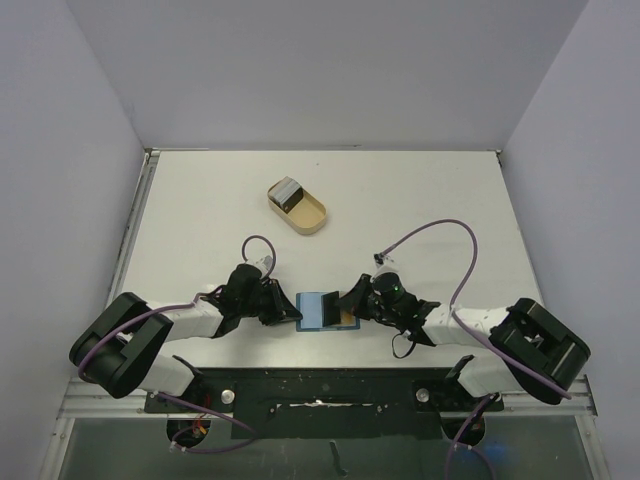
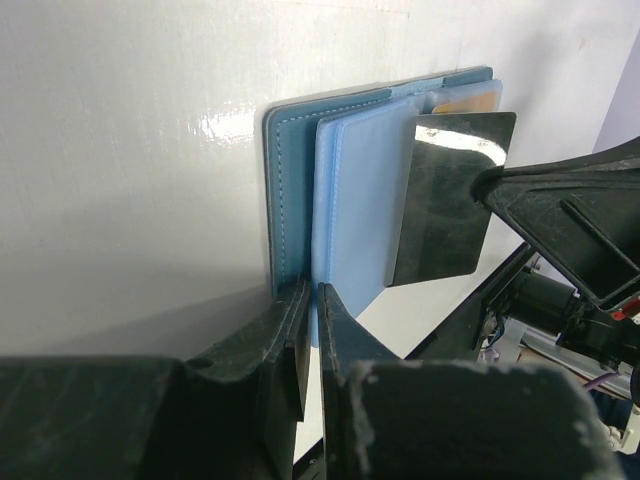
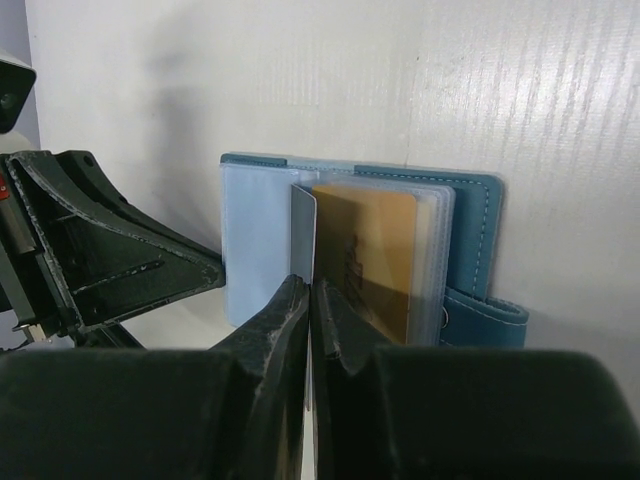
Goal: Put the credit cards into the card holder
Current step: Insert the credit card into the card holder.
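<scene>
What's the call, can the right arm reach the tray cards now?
Probably not yet: its jaws are shut on a dark card at the card holder. Path to the tray looks free otherwise.

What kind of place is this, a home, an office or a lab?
Most likely a robot lab test cell: a white table boxed in by plain walls, a left arm and right arm bolted at its near edge, and a card holder and tan tray as props.

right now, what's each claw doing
left claw: closed on the card holder edge
right claw: closed on a dark card
</scene>
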You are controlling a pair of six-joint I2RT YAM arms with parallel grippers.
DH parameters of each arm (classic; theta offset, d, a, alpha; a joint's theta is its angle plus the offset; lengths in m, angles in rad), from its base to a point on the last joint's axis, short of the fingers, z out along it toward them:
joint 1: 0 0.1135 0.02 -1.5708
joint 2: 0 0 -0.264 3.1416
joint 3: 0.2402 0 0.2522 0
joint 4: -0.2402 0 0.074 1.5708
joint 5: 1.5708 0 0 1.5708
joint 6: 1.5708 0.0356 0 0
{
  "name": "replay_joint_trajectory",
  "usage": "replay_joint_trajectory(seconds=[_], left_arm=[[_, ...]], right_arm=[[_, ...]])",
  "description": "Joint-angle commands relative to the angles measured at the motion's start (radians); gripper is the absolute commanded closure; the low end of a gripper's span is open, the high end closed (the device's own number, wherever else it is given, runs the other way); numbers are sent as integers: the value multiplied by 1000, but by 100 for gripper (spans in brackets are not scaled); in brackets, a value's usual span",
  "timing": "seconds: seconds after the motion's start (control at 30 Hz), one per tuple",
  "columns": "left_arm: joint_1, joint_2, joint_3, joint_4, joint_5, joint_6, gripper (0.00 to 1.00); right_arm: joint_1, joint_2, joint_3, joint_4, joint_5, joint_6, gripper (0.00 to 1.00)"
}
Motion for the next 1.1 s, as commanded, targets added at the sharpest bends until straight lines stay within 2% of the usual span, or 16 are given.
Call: replay_joint_trajectory(seconds=[0.0,0.4,0.63,1.07], left_arm=[[-10,-1,17,-9,-25,23,92],[-17,-21,16,-13,-30,16,92],[-21,-26,12,3,-22,3,92],[-58,-30,-33,81,-31,-67,92]], right_arm=[[-5,19,-3,16,-8,-5,95],[-4,62,40,-56,-4,-10,89],[16,82,77,-91,13,6,89],[55,92,85,-84,82,60,96]])
